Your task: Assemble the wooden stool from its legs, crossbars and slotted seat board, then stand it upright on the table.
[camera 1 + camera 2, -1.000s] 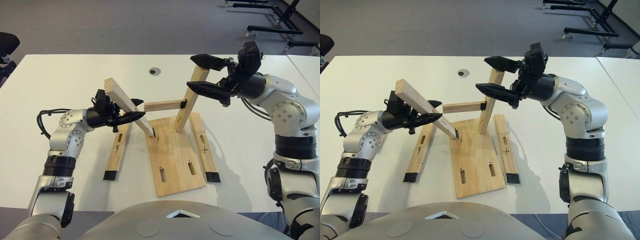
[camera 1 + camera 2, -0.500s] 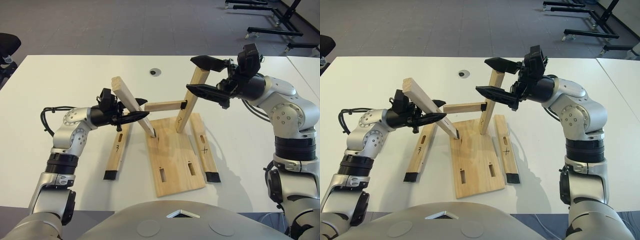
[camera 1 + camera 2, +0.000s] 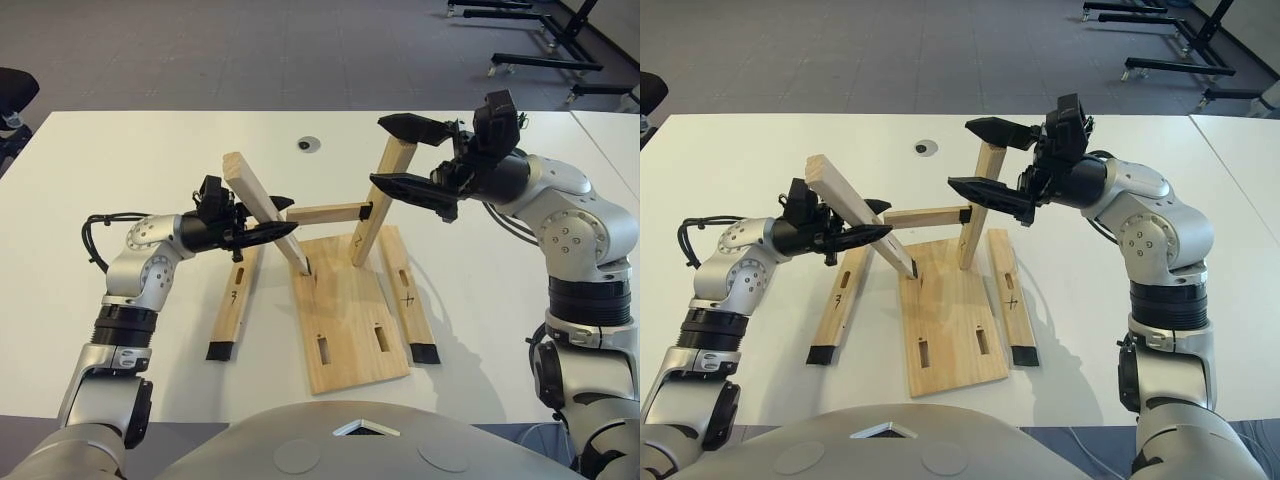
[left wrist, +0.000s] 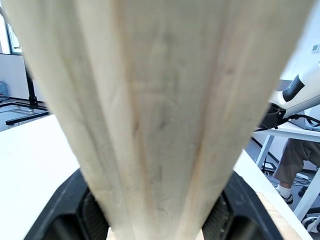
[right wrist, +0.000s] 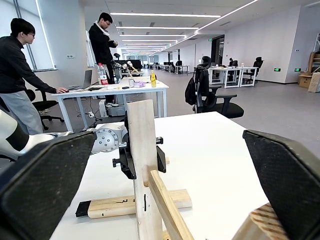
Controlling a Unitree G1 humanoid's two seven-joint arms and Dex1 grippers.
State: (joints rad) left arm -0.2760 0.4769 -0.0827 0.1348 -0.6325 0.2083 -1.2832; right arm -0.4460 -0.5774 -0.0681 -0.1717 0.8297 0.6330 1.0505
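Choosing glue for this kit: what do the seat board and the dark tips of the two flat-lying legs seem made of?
Seat board: pale, bare-looking wood, matte, with faint grain lines. Dark tips: black and matte, perhaps rubber or plastic caps, perhaps only paint; the look leaves it open.

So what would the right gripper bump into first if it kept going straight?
Probably the upright leg standing between its open fingers; past that, the tilted leg in the left gripper. Depth is hard to judge.
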